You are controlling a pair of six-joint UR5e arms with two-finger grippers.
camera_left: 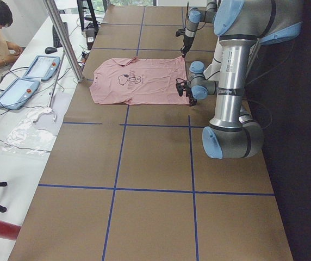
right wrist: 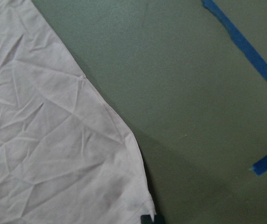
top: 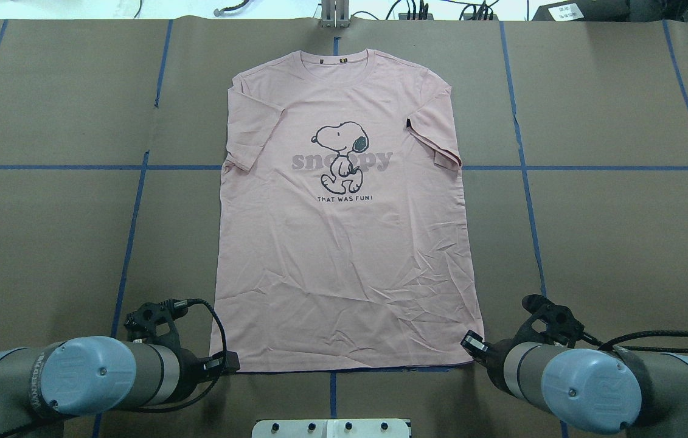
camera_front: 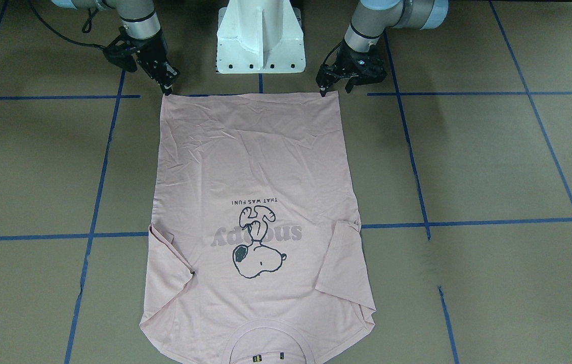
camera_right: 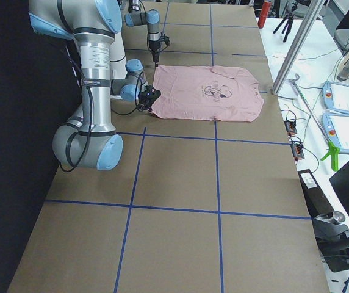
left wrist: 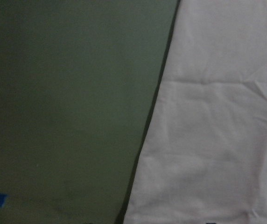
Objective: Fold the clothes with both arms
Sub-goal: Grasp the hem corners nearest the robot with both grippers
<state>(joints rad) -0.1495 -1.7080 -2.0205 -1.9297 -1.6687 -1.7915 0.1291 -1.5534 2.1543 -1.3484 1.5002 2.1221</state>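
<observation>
Brown table (camera_front: 493, 162), T-shirt (camera_front: 250, 151) flat, front view shows left jaws apart, right jaws unclear

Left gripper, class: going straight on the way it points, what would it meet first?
Pointing down, the black left gripper would probably first meet a hem corner of the pale pink T-shirt; height unclear.

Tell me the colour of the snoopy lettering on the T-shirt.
The lettering is grey, on a pale pink T-shirt. Clearest in the overhead exterior view.
</observation>
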